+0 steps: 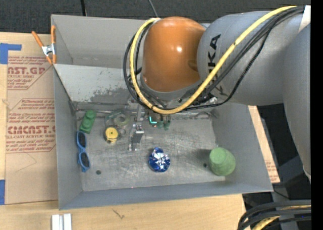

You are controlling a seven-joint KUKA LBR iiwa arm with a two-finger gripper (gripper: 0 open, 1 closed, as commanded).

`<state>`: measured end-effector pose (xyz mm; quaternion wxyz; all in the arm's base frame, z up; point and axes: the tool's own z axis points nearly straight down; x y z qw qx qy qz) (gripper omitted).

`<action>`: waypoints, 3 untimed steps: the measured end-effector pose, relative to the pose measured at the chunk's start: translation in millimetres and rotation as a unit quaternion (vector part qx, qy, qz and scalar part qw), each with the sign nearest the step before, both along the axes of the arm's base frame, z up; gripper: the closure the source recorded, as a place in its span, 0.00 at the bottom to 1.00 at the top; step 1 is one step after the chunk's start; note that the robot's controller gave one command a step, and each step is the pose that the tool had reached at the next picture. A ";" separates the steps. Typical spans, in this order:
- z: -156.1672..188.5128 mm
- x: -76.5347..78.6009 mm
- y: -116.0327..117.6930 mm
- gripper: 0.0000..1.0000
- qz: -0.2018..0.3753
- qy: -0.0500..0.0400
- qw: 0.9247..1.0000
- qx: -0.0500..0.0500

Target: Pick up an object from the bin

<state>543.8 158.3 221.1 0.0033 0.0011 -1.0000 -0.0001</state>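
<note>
The yellow disc (111, 134) lies on the floor of the bin (65, 138), left of the middle, and is the thing nearest the hand (135, 138). The hand is low in the bin, just to the right of the disc and apart from it, over a bare patch of grey floor. Whether the hand is open or closed I cannot tell, since its metal parts blend into the floor beneath.

In front of the hand and a little to its right lies a blue and white ball (159, 160), near it but not touching. Behind the disc, near the back wall, sits a small pale ring-shaped piece (118, 118) whose kind I cannot make out.

Further left, a green bottle-like piece (88, 121) lies close to the left wall. Just in front of it, blue sunglasses (82, 152) lie lengthwise along that wall. Well apart from all these, a green rounded lump (222, 161) rests in the front right corner.

Above the hand, the orange cover (169, 55) of the wrist hangs over the back middle of the bin, with yellow and black cables (237, 42) looped round it. The grey arm (262, 57) runs off to the right.
</note>
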 end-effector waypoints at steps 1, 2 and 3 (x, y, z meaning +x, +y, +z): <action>-103.5 26.4 -23.1 0.00 0.089 -0.001 0.996 0.000; -114.2 -0.1 -118.4 0.00 0.159 -0.002 0.987 -0.001; -148.3 -17.2 -126.1 0.00 0.204 -0.012 0.979 0.002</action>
